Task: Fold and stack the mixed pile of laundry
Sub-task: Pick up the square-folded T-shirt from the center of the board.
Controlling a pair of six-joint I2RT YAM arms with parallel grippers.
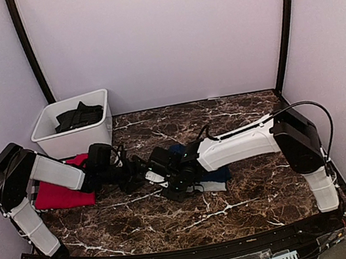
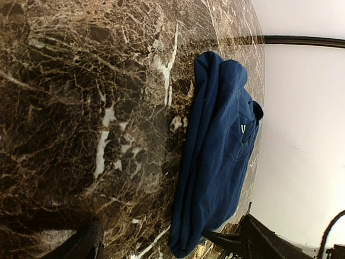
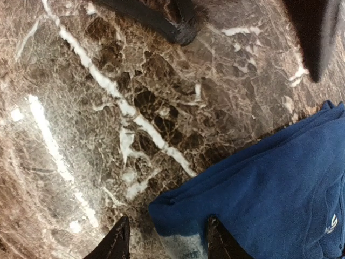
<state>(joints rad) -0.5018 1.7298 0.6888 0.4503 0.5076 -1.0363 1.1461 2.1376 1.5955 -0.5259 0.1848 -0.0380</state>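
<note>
Two risks, bigger first. Likely worst: a knock between the left gripper (image 2: 170, 243) and the right gripper (image 3: 168, 244), crowded nose to nose over the middle of the table (image 1: 252, 203). Next: spoiling the blue shirt (image 2: 215, 162), lying in a narrow folded bundle on the stone at the centre. Could drag or unroll if pinched by one layer only.

Right gripper half open, fingers astride the shirt's near corner, gripping nothing yet. Left gripper also parted and empty, facing the shirt's long edge. Hard to say from its own view how near the cloth, perhaps just beside. Smaller worry: glossy stone, so cloth apt to slide rather than crease.

Plain pale walls (image 1: 157, 32) on three sides, with black posts (image 1: 28, 50) in the back corners. Brown marble-look tabletop, white-veined and shiny under the lights. White bin (image 1: 72, 141) at the back left, with a dark shirt (image 1: 79, 116) heaped inside. Red shirt (image 1: 61, 195) at the table's left edge, just in front of the bin and well apart from the blue one.
</note>
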